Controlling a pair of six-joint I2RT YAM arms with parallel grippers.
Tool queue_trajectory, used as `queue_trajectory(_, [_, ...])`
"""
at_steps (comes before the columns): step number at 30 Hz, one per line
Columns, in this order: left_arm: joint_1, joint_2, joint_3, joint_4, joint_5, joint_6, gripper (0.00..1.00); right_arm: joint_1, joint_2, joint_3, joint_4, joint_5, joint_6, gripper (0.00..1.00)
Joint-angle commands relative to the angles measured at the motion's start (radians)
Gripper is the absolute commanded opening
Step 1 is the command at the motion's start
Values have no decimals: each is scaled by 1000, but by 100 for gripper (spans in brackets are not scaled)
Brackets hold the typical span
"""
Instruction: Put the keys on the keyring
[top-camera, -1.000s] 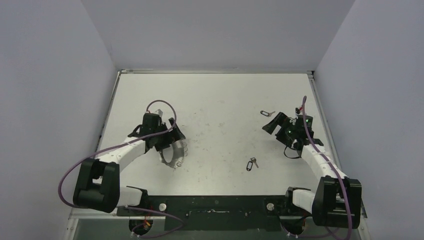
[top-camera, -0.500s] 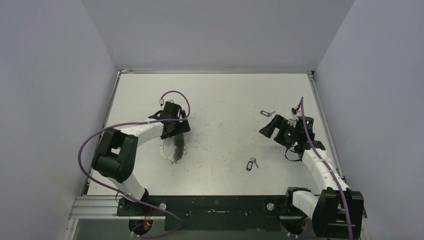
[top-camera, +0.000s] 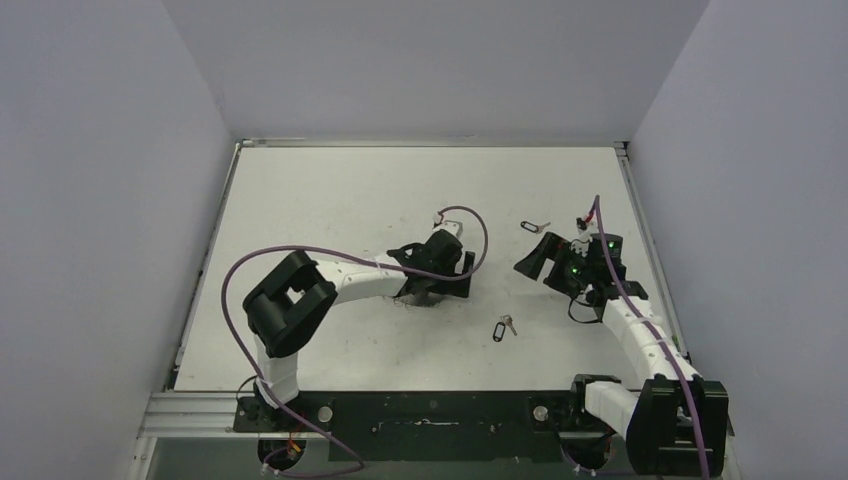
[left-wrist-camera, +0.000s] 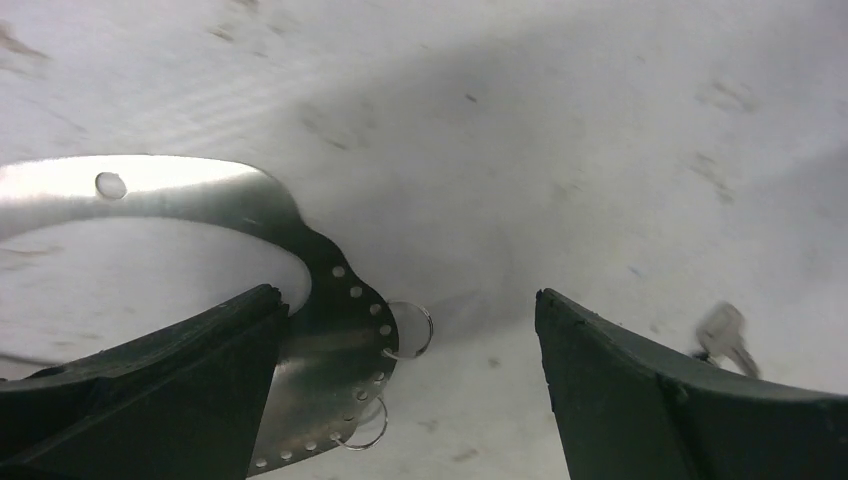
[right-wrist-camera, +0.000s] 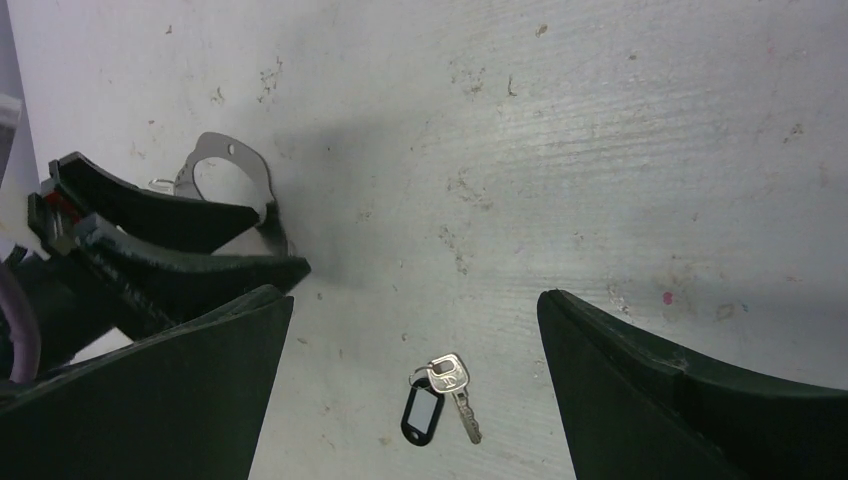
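The keyring is a flat silvery loop with small holes and tiny rings. My left gripper is open at the table's centre. Its left finger lies over the keyring's inner edge. From above the keyring is mostly hidden under that gripper. It also shows in the right wrist view. One key with a black tag lies between the arms, below my open right gripper in the right wrist view. It sits right of the left gripper. My right gripper hovers empty.
A second key with a tag lies just behind the right gripper. The table's raised rim runs along the back, and grey walls close in on both sides.
My left arm has swung from the table's left side to the centre, and the keyring has moved right with it. My right gripper has shifted slightly left.
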Motion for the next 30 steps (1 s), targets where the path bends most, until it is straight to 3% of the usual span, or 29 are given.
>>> queue_trajectory(1, [-25, -72, -87, 88, 202, -103, 94, 26, 31, 25, 42, 3, -10, 100])
queue_trajectory(8, [25, -325, -264, 102, 214, -140, 93, 192, 123, 71, 83, 94, -9, 100])
queue_trajectory(17, [327, -577, -534, 96, 311, -194, 91, 489, 410, 244, 80, 240, -56, 86])
queue_trajectory(23, [444, -621, -613, 35, 323, -196, 87, 637, 544, 325, 88, 309, -62, 75])
queue_trajectory(30, [463, -535, -624, 119, 383, -185, 78, 728, 568, 275, 121, 296, -30, 57])
